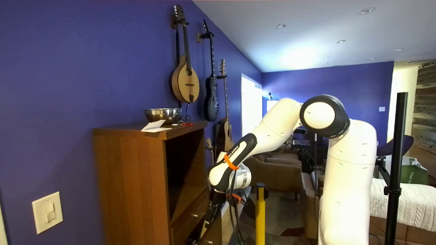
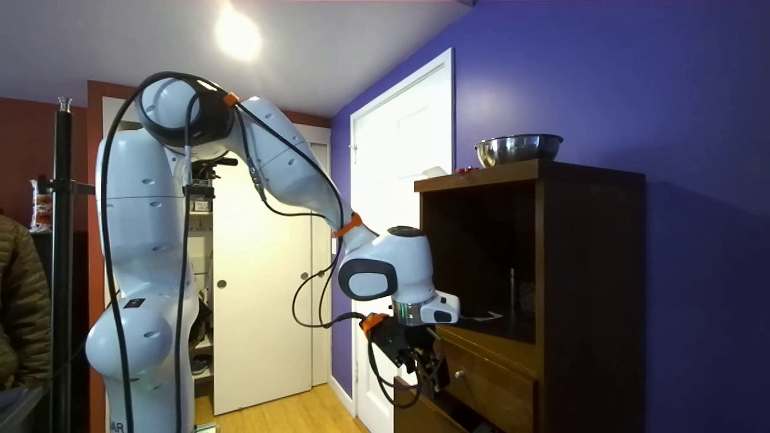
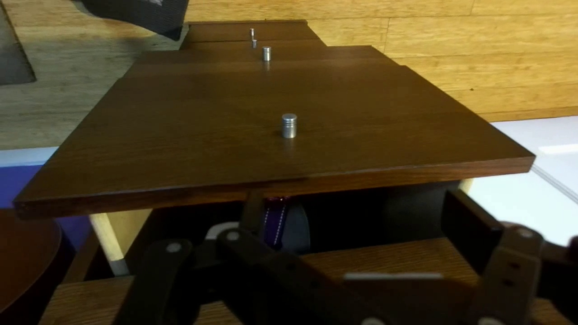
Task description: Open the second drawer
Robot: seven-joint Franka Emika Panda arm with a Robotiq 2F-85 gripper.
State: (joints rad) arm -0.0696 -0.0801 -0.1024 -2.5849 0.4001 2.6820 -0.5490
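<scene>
- I have the white arm (image 2: 144, 228) bent toward the brown cabinet (image 2: 592, 288), which stands on the right in an exterior view, against the purple wall (image 2: 710, 120).
- The second drawer (image 3: 203, 135), counting from the top, is pulled out. In my wrist view its front lies on the far side of the gap, a small metal knob (image 3: 289, 128) near its middle.
- My gripper (image 3: 354, 203) hangs at that gap with its fingers (image 3: 472, 225) spread well apart, one left, one right, and nothing held between them. I can't tell whether either one touches the drawer.
- Inside the drawer, left of centre, I make out a purple band (image 3: 273, 223) with white stitching, and just to its right a grey item I can't identify. The rest is too dark to read.
- The top drawer (image 2: 496, 388), right above, sits closed.
- Farther off in the wrist view, more drawer fronts with knobs line up over the wooden floor (image 3: 451, 27).
- On the cabinet's top I see a metal bowl (image 1: 163, 115) and, nearer in an exterior view, a folded white paper (image 1: 155, 126).
- Guitars (image 1: 223, 134) hang farther along the wall; a yellow post (image 1: 260, 214) stands to the right of the gripper.
</scene>
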